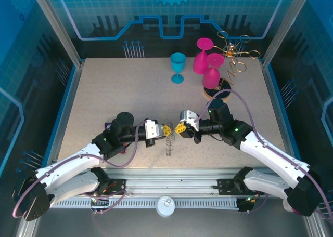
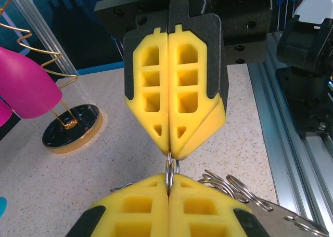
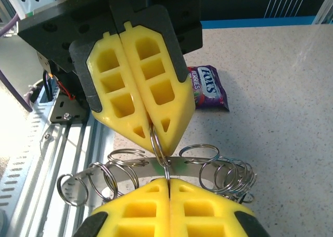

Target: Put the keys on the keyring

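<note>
Table: L-grip, R-grip on keyring

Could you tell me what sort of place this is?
Probably a robot test cell or demo booth: a speckled beige tabletop walled by blue circuit-print panels, with a slotted aluminium rail along its near edge bearing a white left arm and right arm.
</note>
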{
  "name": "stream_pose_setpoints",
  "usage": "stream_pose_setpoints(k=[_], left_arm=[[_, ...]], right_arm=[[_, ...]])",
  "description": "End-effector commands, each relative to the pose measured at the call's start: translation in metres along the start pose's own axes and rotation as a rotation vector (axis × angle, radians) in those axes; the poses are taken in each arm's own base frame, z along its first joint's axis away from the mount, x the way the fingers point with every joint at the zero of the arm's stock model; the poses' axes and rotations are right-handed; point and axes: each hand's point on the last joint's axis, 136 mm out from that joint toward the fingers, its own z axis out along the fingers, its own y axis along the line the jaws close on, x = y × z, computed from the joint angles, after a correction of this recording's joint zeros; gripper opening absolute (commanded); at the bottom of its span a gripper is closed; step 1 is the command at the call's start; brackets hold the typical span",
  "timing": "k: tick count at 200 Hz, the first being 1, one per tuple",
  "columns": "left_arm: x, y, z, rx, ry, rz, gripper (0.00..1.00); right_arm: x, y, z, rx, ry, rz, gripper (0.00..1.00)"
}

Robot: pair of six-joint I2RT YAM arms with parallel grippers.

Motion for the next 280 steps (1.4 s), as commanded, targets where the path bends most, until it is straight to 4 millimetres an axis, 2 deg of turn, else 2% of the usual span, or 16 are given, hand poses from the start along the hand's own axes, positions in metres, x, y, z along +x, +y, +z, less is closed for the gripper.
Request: stream_pose_setpoints(k=[1, 51, 58, 77, 97, 129, 170, 188, 206, 248, 280], left_arm=[[-0.023, -0.006, -0.005, 0.031, -0.099, 0.039, 0.0], [-0.049, -0.007, -0.008, 0.056, -0.219, 0.029, 0.0], [-0.051, -0.007, -0.007, 0.059, -0.228, 0.025, 0.0], [-0.048, -0.007, -0.006, 0.054, -0.222, 0.021, 0.0], [-0.04, -0.008, -0.005, 0.049, -0.201, 0.012, 0.0], [-0.029, -0.009, -0.002, 0.052, -0.176, -0.002, 0.0], [-0.027, -0.008, 0.0, 0.051, -0.169, -0.004, 0.0], [-0.027, -0.008, 0.0, 0.047, -0.168, 0.001, 0.0], [-0.026, -0.007, -0.001, 0.037, -0.167, 0.002, 0.0], [-0.023, -0.004, -0.003, 0.025, -0.183, -0.026, 0.0], [-0.024, -0.005, -0.003, 0.025, -0.192, -0.026, 0.0]], right_arm=[[-0.006, -0.008, -0.001, 0.015, -0.008, 0.01, 0.0], [-0.004, -0.004, 0.017, -0.056, -0.022, 0.059, 0.0], [-0.006, -0.003, 0.017, -0.06, -0.03, 0.061, 0.05], [-0.012, -0.005, 0.013, -0.037, -0.06, 0.048, 0.21], [-0.016, -0.009, 0.003, 0.012, -0.091, 0.006, 0.29], [-0.019, -0.004, -0.01, 0.049, -0.136, -0.118, 0.29], [-0.019, 0.003, -0.012, 0.03, -0.14, -0.169, 0.29], [-0.014, -0.01, -0.012, 0.106, -0.11, -0.146, 0.3], [0.0, -0.023, -0.012, 0.181, -0.06, -0.111, 0.3], [0.031, -0.01, 0.001, 0.124, -0.04, -0.047, 0.32], [0.032, 0.002, 0.014, 0.076, -0.095, -0.005, 0.36]])
